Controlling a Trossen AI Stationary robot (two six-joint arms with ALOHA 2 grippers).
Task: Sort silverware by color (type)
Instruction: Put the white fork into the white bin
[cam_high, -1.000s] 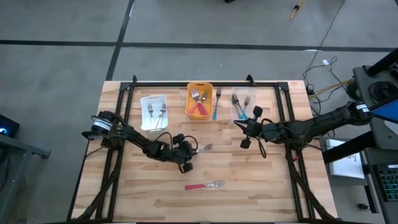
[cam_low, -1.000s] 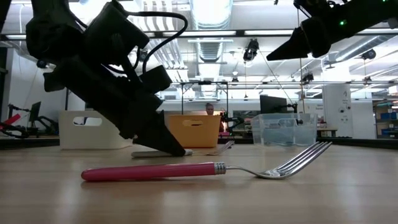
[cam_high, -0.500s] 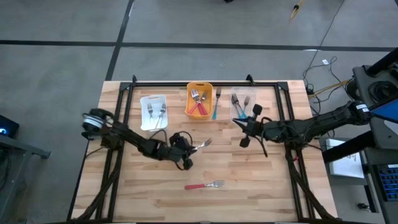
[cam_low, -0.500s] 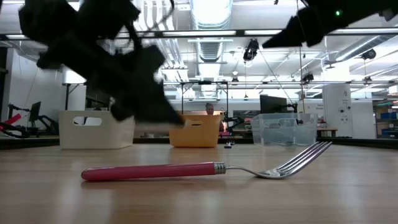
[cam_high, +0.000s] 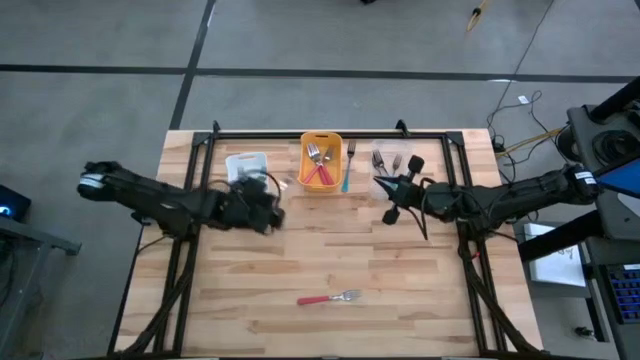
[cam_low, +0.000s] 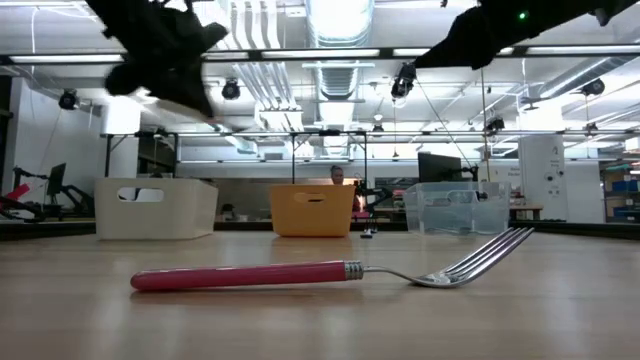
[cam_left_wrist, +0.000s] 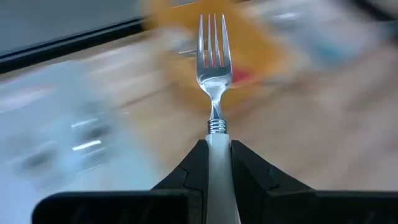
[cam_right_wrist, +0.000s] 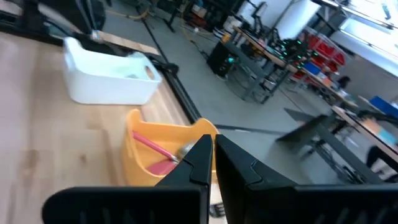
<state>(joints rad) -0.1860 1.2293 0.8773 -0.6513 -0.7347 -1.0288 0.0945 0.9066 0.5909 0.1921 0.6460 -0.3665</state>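
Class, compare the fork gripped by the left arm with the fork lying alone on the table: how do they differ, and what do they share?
The held fork has a white handle; the table fork has a pink one. The held fork is clamped in the left gripper, up off the table near the white bin; the table fork lies flat on the wood, with nothing touching it. Both have silver metal tines and slim handles.

My left wrist view is smeared behind the fork (cam_left_wrist: 211, 68): the orange bin (cam_left_wrist: 236, 43) and the white bin (cam_left_wrist: 56, 118) are mere blurs, their contents unreadable. The fork's white handle runs down between my left pincer's (cam_left_wrist: 214, 163) fingers and off the picture's edge. From above, that pincer (cam_high: 262, 203) hides part of the white bin (cam_high: 247, 161), and the forks in the clear bin (cam_high: 392, 165) are in plain sight.
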